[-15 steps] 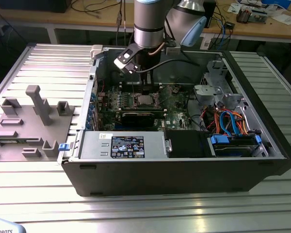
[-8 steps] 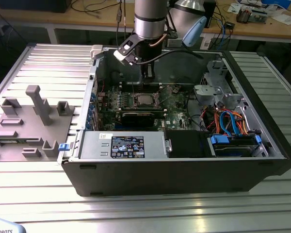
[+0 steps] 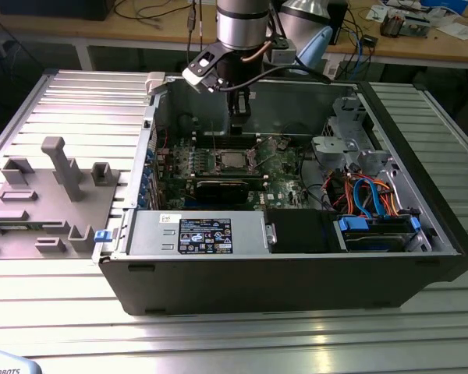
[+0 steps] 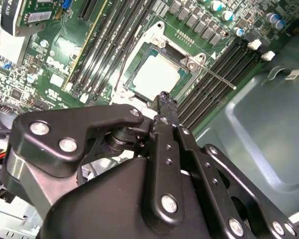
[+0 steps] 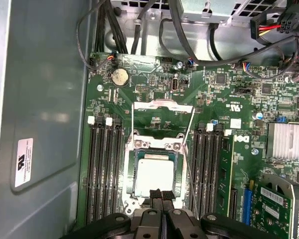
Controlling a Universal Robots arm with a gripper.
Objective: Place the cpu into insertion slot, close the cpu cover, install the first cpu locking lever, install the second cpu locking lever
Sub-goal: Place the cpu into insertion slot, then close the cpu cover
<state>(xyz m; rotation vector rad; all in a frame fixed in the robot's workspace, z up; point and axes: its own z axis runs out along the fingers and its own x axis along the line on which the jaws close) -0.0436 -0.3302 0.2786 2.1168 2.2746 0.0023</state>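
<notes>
The cpu [image 5: 154,174] [image 4: 157,74], a silvery square chip, lies flat in the insertion slot [image 5: 131,172] on the green board. It also shows in the exterior view as the cpu [image 3: 232,160]. The cpu cover [image 5: 162,105], a metal frame with a window, stands swung open beyond the slot. A thin locking lever [image 5: 190,164] [image 4: 222,78] runs loose beside the socket, and a second lever [image 5: 133,124] rises on the other side. My gripper [image 5: 161,195] [image 3: 238,117] hovers just above the chip's near edge, fingers [image 4: 162,99] shut together and holding nothing.
Long black memory slots [image 5: 104,169] flank the socket on both sides. Cable bundles [image 5: 189,45] and a round coin battery [image 5: 120,76] lie beyond the cover. The case's grey wall [image 5: 40,99] stands close by. A grey fixture [image 3: 54,195] sits on the table at the exterior view's left.
</notes>
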